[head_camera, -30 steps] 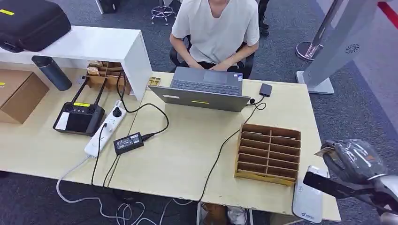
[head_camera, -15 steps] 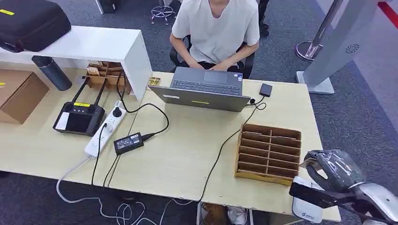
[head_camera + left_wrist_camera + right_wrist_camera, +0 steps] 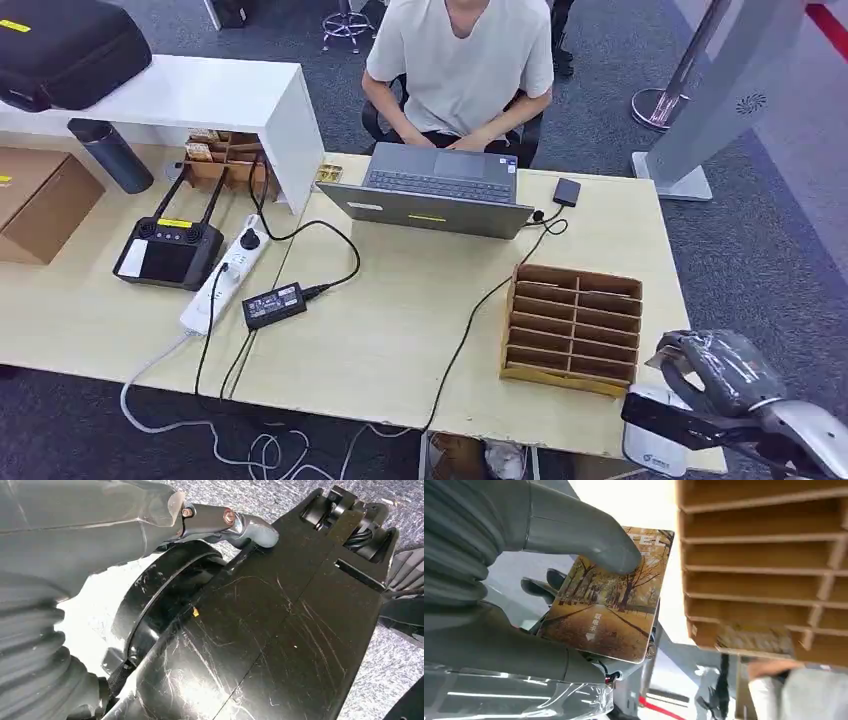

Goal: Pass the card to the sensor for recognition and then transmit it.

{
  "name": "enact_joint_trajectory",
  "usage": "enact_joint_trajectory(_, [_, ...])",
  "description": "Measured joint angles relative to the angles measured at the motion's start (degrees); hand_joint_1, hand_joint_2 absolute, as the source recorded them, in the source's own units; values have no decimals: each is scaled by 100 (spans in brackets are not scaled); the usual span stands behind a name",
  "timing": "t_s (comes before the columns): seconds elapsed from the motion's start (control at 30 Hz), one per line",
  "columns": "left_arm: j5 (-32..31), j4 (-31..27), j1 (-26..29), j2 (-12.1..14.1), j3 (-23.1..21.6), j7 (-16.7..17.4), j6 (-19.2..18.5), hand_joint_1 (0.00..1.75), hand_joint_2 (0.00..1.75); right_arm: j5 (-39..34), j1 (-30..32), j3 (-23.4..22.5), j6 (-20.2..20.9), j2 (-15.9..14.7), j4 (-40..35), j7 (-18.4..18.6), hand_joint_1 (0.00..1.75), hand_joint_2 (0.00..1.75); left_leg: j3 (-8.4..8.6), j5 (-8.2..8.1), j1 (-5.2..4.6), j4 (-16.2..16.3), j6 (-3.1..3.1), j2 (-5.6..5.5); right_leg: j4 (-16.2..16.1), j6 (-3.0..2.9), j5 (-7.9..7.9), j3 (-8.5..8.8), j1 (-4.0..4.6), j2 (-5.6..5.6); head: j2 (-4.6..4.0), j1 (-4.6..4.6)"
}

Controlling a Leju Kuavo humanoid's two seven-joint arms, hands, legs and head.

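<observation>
Thumb pressed flat on the card's face, darker fingers tucked behind it, so the right hand has the card pinched firmly. And what a card: an autumn avenue of orange-leaved trees over a leaf-strewn path, pale lettering along one short edge, small white characters and a white arrow printed on the path, corners rounded. Clear plastic wrap covers the right hand, glinting in the head view, where it hangs over the front right corner of the desk. Just beneath it lies the white card sensor, its near end jutting past the desk's front edge. I cannot tell whether card and sensor touch.

Just beside the hand, toward the desk's middle, stands the cardboard slot rack, rows of open compartments; the right wrist view has its brown dividers close by the card.

Left hand now: grey thumb reaching forward, the fingers not clear enough to tell if they are spread or curled.

Further out, a grey laptop sits at the desk's far edge with a person in a white shirt seated behind it. A black power adapter, white power strip and black remote controller lie toward the left.
</observation>
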Motion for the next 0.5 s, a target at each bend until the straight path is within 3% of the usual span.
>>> enact_joint_trajectory(0.5, [-75,0,22,-2,92,-33,9,0,175,6,442,-278,42,-31,26,116,175,175,4,-2,0,0,3,7,0,0,0,0,0,6,0,0])
